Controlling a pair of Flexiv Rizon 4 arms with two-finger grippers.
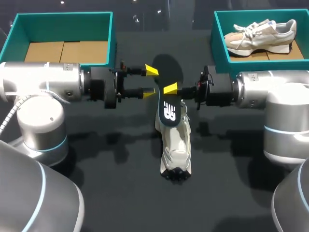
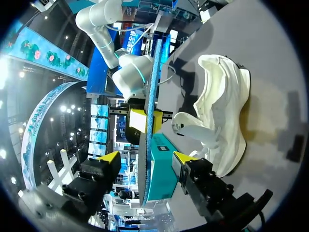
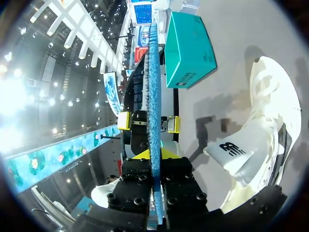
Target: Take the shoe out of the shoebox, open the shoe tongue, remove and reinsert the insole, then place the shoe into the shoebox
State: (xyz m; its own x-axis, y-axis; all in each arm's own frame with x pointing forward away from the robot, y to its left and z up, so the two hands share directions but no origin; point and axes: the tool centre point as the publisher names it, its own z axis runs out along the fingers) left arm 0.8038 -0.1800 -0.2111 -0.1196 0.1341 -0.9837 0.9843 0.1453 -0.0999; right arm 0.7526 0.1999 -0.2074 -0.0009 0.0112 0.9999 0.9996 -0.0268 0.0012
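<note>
- Dark table [image 1: 96, 193] carries a white shoe [image 1: 176, 145] at its middle, between the two arms.
- Right gripper [image 3: 150, 154] is above the shoe's far end, to its right, with both fingers clamped on the black insole [image 1: 170, 113].
- Left gripper [image 1: 150, 81] is beyond the shoe's far end, to its left. Its fingers are spread apart, one on each side of the insole, clear of it.
- Insole overlaps the shoe's far end and stretches away past it.
- Left shoebox [image 1: 63, 19], teal, sits well beyond the shoe, to its left.
- Right shoebox [image 1: 219, 43] sits well beyond the shoe, to its right, holding a second shoe [image 1: 260, 36].
</note>
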